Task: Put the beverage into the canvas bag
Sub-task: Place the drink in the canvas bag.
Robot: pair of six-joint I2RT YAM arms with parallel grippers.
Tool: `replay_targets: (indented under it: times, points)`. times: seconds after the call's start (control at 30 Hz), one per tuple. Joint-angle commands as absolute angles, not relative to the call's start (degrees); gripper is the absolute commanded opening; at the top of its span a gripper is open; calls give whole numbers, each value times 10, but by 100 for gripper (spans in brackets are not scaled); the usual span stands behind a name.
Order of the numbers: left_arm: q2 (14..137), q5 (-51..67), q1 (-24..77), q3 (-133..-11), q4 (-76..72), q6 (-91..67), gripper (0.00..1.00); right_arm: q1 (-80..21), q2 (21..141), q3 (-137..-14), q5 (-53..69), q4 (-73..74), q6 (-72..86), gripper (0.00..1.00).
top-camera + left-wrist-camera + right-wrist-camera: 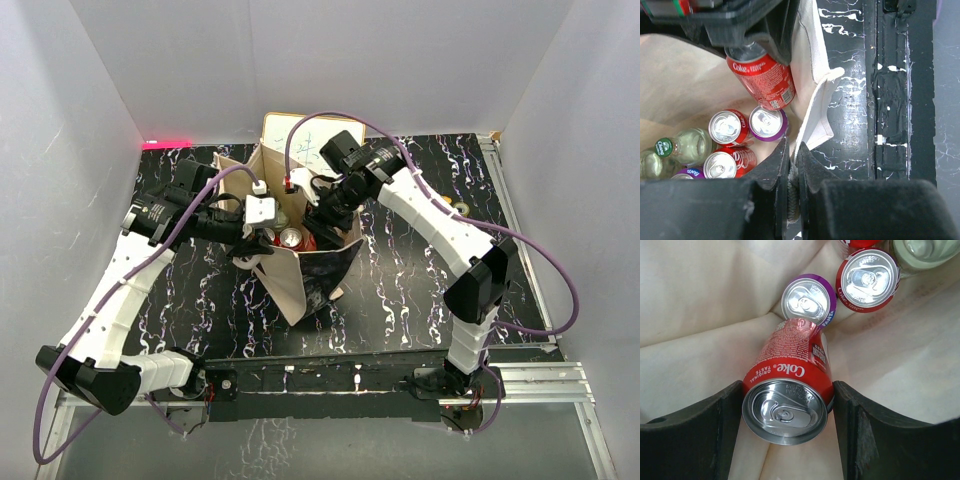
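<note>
- Currently, right gripper point(788, 392) clamps the Coke can point(790, 365) inside the canvas bag point(700, 305).
- Long axis runs 6 to 12 o'clock, base toward the purple can point(807, 302).
- Left gripper point(792, 150) is closed on the canvas bag's rim.

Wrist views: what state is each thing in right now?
beige canvas bag: mouth open.
left gripper: shut on the bag's rim.
red Coke can: unopened, tilted, inside the bag.
right gripper: shut on the red Coke can.
purple-rimmed can: unopened, upright in bag.
green-capped clear bottle: capped, in bag.
</note>
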State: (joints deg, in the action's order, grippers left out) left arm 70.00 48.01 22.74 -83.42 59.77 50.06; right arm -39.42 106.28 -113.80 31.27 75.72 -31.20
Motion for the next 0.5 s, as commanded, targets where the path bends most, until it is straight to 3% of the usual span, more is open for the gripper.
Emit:
replay_targets:
  times: [0.0, 0.47]
  points:
    - [669, 541, 218, -843, 593, 514, 0, -425, 1059, -1138, 305, 742, -288, 8]
    - [639, 534, 188, -816, 556, 486, 0, -455, 1037, -1106, 326, 778, -346, 8]
